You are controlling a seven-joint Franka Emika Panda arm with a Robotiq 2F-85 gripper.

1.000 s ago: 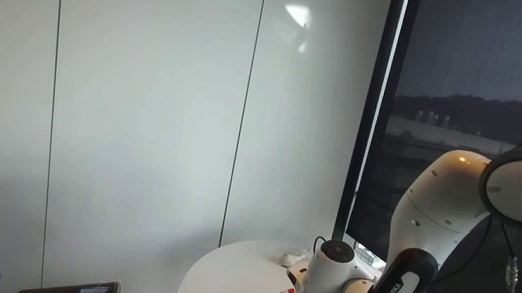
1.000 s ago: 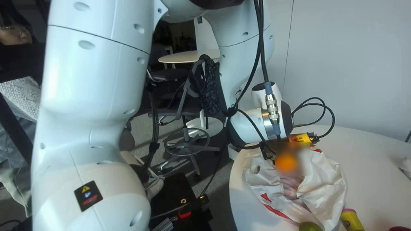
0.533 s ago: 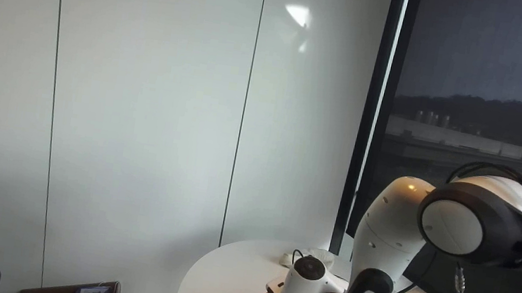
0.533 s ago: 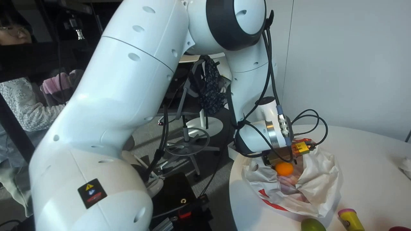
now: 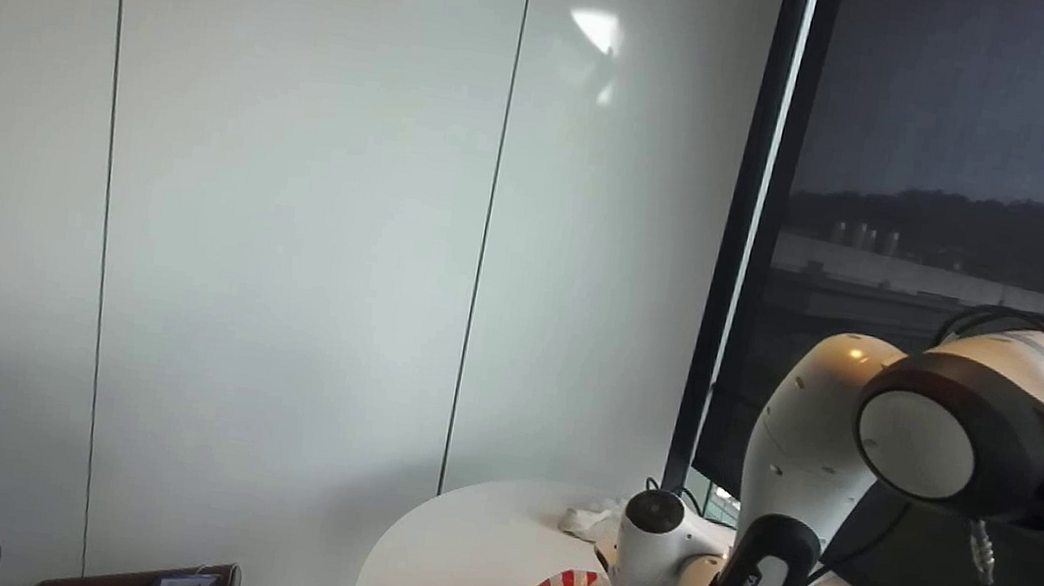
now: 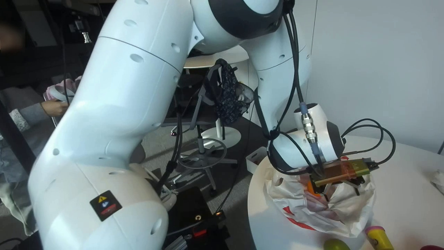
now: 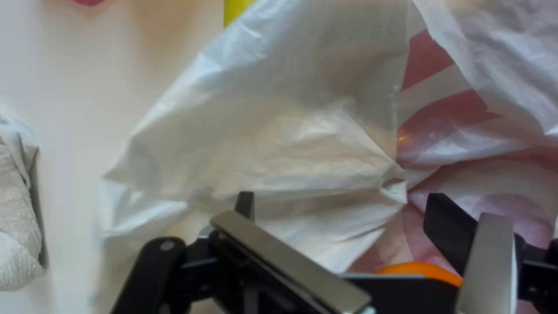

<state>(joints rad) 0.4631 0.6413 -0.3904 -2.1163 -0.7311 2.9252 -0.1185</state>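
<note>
Spread wide, the gripper (image 7: pixel 342 207) hangs over a crumpled white bag (image 7: pixel 301 131) with red markings, open on the desk (image 6: pixel 409 194). In an exterior view, a round orange thing (image 6: pixel 311 189), partly hidden by the gripper, shows in the left part of the bag's opening; a green fruit (image 6: pixel 335 244) and a yellow container (image 6: pixel 379 238) are nearer; a white cloth (image 6: pixel 438 181) lies well right.

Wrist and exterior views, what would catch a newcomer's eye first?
Probably the big white robot arm, spanning much of an exterior view. In the wrist view, the open gripper is over a crumpled white bag, with a bright orange object showing at lower right.
</note>
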